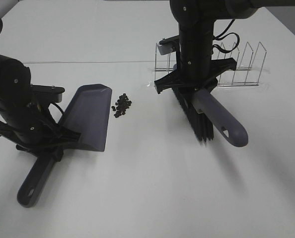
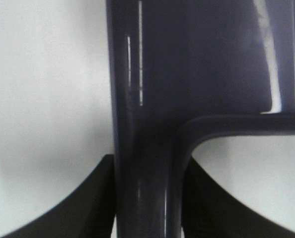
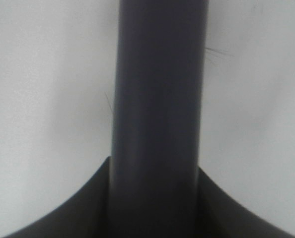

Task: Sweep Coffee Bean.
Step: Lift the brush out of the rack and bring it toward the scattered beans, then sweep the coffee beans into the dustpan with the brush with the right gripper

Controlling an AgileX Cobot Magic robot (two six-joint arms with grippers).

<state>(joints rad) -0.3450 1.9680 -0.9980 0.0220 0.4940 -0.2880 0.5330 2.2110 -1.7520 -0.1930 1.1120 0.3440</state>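
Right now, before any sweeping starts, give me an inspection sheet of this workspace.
Surface: white table, with a seam across its far side.
Job's things: coffee beans in a loose cluster on the table, between the dustpan and the brush; none in the pan.
Clutter: wire rack behind the brush.
Claws: left claw shut on the dustpan handle; right claw shut on the brush handle.
Cables: black cables looping on the right arm.
Surroundings: grey strip past the table's far right corner.

beans (image 1: pixel 121 105): about twenty, clumped, exact count unclear
dustpan (image 1: pixel 88 116): 1
brush (image 1: pixel 207 116): 1
wire rack (image 1: pixel 247 64): 1
table (image 1: pixel 152 198): 1
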